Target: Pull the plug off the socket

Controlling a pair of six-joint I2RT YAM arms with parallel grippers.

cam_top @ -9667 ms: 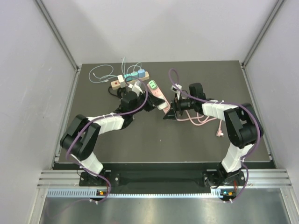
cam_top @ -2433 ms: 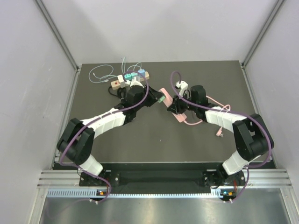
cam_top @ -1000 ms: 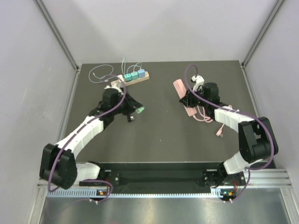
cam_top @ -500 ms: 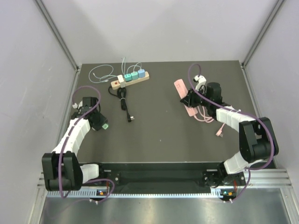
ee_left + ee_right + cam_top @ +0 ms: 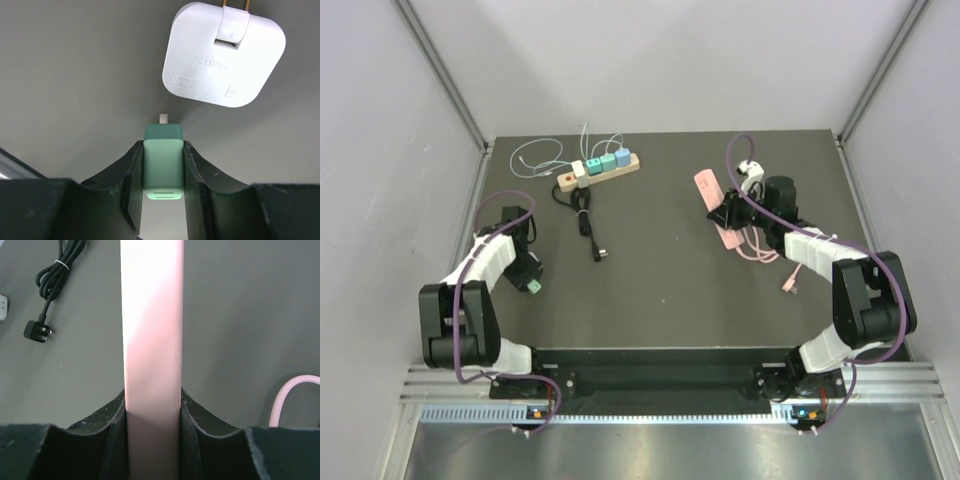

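The green plug [image 5: 163,165] sits pinched between my left gripper's [image 5: 162,147] fingers, one metal prong pointing at the table. In the top view that gripper [image 5: 530,281] is at the table's left side with the plug [image 5: 534,287] at its tip. The socket, a pink power strip [image 5: 151,335], is clamped edge-on in my right gripper [image 5: 152,392]. From above, the strip [image 5: 706,188] sticks out toward the back left of the right gripper [image 5: 724,211], far from the plug.
A white folding adapter [image 5: 223,55] lies just ahead of the green plug. A wooden power strip [image 5: 606,165] with several plugs and white wires [image 5: 535,155] lies at the back. A black coiled cord [image 5: 588,215] and the pink cable [image 5: 760,246] rest on the table.
My left arm has swung the green plug from mid-table to the left edge and nearer the front. The right gripper has closed on the pink strip and moved it to the right.
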